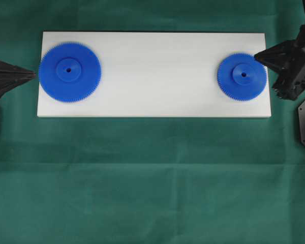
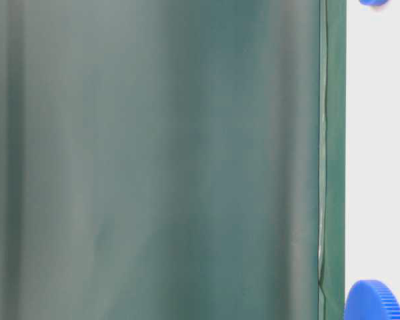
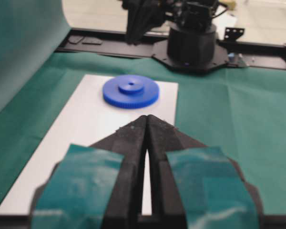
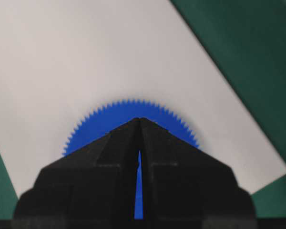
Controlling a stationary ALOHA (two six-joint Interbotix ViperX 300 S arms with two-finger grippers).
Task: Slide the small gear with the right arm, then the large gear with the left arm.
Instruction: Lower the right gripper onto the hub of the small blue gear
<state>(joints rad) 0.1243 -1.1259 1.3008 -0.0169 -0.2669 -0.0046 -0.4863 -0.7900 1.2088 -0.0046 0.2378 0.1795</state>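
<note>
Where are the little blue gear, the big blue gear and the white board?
small gear (image 1: pixel 242 76): overhead view, on its raised hub.
large gear (image 1: pixel 69 72): overhead view, on its hub.
white board (image 1: pixel 157 76): overhead view, on its bare middle.

Black wedge-shaped jaws, green tape (image 3: pixel 78 188) patches

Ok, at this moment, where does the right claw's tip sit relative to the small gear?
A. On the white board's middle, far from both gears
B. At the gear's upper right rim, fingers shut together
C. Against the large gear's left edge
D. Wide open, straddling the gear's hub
B: overhead, the right claw comes to a closed point at the upper right rim of the small gear, which lies flat on the white board.
</note>
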